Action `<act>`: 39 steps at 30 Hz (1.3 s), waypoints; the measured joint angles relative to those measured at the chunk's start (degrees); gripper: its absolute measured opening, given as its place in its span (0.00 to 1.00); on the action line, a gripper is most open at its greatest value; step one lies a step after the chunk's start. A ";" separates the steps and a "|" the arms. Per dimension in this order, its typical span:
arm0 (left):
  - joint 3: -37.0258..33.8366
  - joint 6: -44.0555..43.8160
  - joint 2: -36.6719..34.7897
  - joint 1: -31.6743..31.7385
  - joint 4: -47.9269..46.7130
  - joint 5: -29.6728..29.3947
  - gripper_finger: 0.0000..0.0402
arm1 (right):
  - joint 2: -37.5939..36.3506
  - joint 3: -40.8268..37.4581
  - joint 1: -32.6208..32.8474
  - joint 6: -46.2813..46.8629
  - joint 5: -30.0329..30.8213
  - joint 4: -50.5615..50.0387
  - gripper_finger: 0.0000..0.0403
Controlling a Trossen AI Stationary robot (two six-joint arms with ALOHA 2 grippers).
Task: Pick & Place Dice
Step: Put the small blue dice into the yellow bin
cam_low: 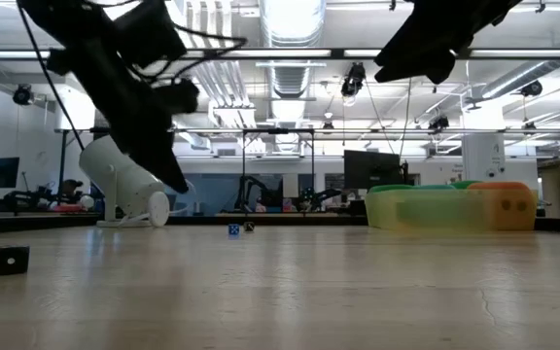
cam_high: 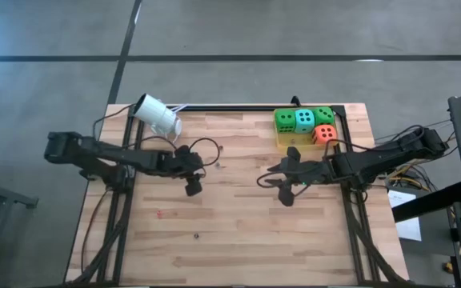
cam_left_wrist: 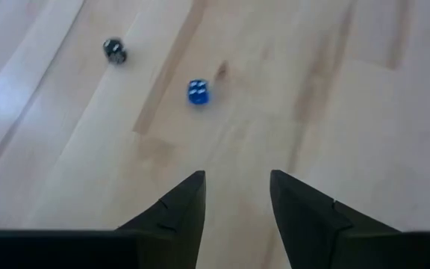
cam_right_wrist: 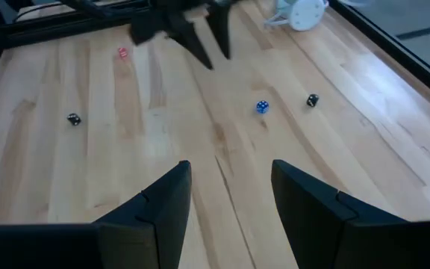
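4 large dice point(cam_high: 304, 123) are sitting in a yellow tray point(cam_high: 283, 140) at the table's far right. Both grippers are hanging above the boards, parted and holding nothing: left gripper point(cam_high: 192, 186) mid-table, right gripper point(cam_high: 285, 194) near the tray. A small blue die point(cam_left_wrist: 197, 92) is lying ahead. Judgement: approach step; next, descending squarely over 1 die.

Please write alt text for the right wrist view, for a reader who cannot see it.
The right pincer hangs open above a wooden table with four tiny dice: a blue die, two black dice and a red die. Farther off, the left pincer points down at the table, near a white cup lying on its side.
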 joint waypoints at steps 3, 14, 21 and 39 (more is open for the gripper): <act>0.00 -0.05 3.73 2.09 3.94 0.00 0.39 | 0.02 0.00 0.29 0.00 0.03 0.09 0.45; 12.86 2.75 19.80 6.57 -1.55 0.89 0.39 | 0.02 -0.02 0.24 0.22 1.49 0.94 0.45; 17.95 2.87 24.35 6.90 -8.13 0.85 0.39 | 0.02 -0.02 0.24 0.03 1.47 0.92 0.45; 18.05 3.02 24.45 9.09 -5.58 -1.31 0.35 | 0.02 -0.02 0.24 0.03 1.43 0.88 0.45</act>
